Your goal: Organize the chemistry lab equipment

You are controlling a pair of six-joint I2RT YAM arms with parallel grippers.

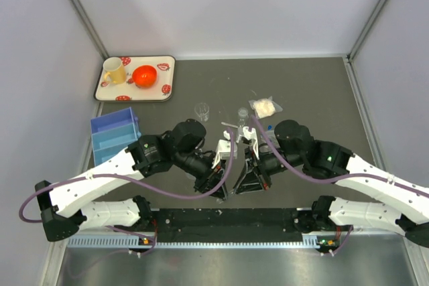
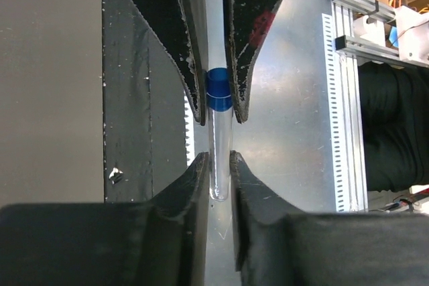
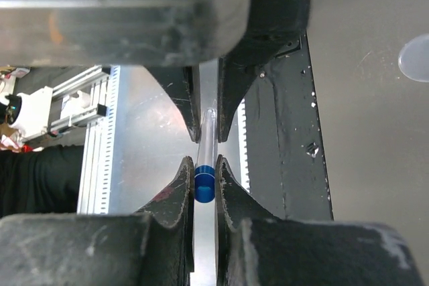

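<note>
One clear tube with a blue cap (image 2: 218, 92) is held by both grippers at once, high over the mat. My left gripper (image 2: 220, 165) is shut on its rounded clear end. My right gripper (image 3: 204, 173) is shut on the blue cap end (image 3: 204, 184). In the top view the two grippers, left (image 1: 216, 185) and right (image 1: 244, 180), meet tip to tip, and the tube between them is hidden there. A small clear cup (image 1: 202, 110) and another clear item (image 1: 242, 113) stand on the mat behind the arms.
A clear bag of white pieces (image 1: 265, 106) lies at mid back. A blue box (image 1: 114, 135) sits at the left. A tray (image 1: 167, 88) at the back left holds a yellow mug (image 1: 114, 72) and an orange-red bowl (image 1: 145, 76). A slotted rail (image 1: 221, 238) runs along the front.
</note>
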